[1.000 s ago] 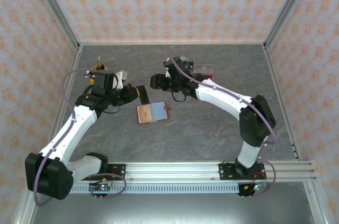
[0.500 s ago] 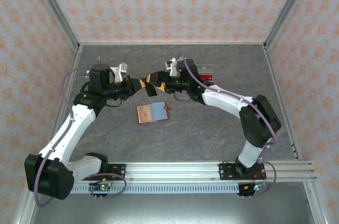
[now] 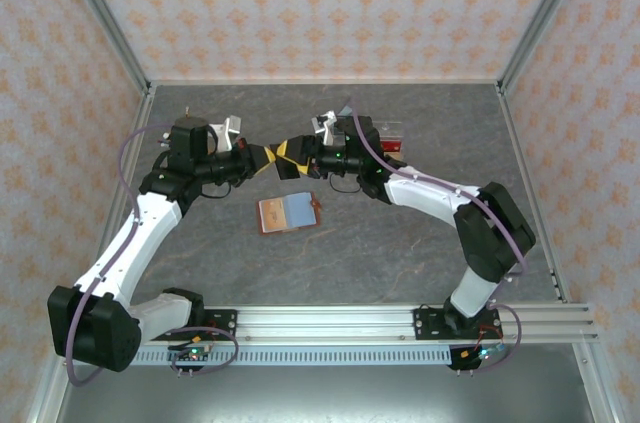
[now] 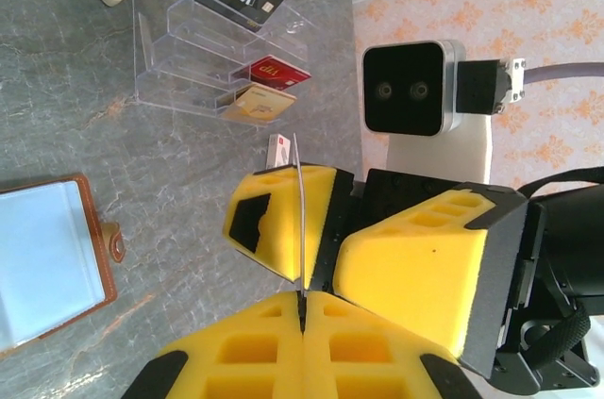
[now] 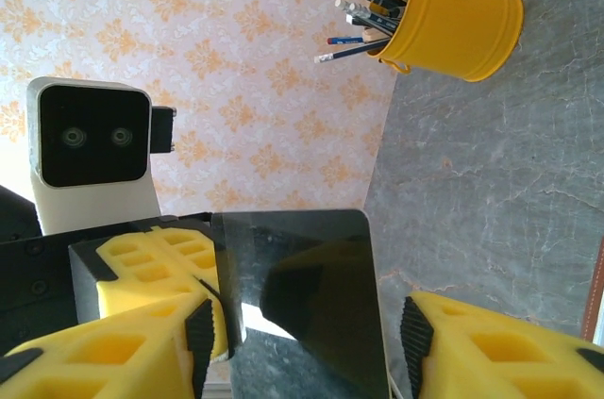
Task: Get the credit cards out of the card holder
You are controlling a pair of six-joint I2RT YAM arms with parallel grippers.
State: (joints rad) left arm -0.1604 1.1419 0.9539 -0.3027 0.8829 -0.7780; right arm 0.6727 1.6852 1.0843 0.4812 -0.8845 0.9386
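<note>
Mid-air handover — my left pincer (image 4: 302, 309) pinched a dark credit card (image 5: 302, 286), the right pincer (image 5: 311, 352) spread either side of it, above the open card holder (image 3: 289, 212) on the desk (image 3: 400, 253). Next, I judged, right clamps, then left releases.

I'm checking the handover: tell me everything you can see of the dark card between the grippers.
The dark card is a thin, glossy, black-looking plastic rectangle with rounded corners; no print is legible. It is held up over the table. The left gripper pinches one end, so the left wrist view shows it edge-on as a thin line. The right gripper stands open with a finger on either side of it, a gap showing on one side.
</note>
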